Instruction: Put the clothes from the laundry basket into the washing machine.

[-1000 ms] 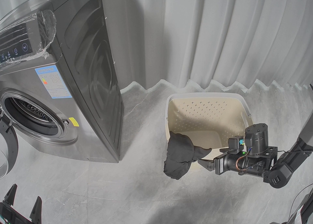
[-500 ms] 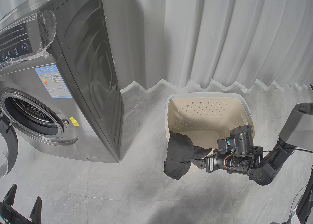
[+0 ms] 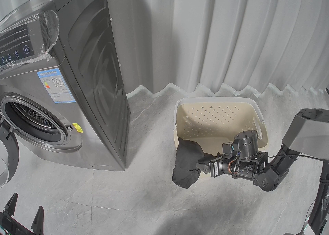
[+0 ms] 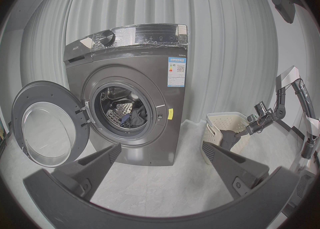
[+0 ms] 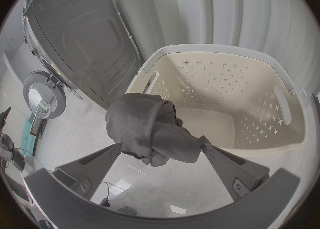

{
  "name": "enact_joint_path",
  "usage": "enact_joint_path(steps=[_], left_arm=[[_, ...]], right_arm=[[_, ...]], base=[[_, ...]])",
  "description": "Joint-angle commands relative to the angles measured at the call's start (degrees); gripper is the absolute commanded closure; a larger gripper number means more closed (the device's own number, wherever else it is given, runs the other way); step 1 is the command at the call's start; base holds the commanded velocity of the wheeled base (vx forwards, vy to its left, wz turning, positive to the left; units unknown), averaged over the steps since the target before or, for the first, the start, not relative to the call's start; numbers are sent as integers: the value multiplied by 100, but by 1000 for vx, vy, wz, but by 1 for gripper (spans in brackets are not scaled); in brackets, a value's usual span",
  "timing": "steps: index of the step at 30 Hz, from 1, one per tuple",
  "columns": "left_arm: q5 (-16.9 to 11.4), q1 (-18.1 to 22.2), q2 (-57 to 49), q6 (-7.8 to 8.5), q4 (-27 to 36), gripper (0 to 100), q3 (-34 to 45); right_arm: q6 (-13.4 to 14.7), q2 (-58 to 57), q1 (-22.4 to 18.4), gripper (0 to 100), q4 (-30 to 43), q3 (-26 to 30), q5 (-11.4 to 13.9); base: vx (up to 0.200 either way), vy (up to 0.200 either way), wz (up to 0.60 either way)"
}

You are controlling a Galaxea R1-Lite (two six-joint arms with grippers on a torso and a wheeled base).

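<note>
Now right pincer (image 3: 201, 167) nearer garment (image 3: 186, 165)

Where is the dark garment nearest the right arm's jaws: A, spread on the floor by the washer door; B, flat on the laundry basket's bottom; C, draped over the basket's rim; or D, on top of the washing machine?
C: the dark garment hangs over the rim of the laundry basket, part inside and part down the outer wall, between the open jaws of the right gripper.

Washing machine (image 3: 68, 74) fills the head view's left, door (image 3: 7, 153) open at the left edge. Laundry basket (image 3: 212, 99) sits lower right of centre, garment (image 3: 186, 163) draped over its near-left rim, curtain (image 3: 222, 23) behind.
</note>
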Motion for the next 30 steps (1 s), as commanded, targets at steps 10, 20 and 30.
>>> enact_joint_path(steps=[10, 20, 30], left_arm=[[1, 2, -93, -11, 1, 0, 101], [1, 2, -93, -19, -7, 0, 101], [10, 2, -93, -28, 1, 0, 101]], right_arm=[[-1, 358, -9, 100, -190, -187, 2], [8, 156, 0, 100, -190, -90, 11], [-63, -187, -26, 100, -181, 323, 2]], base=[[0, 0, 0], [0, 0, 0], [0, 0, 0]])
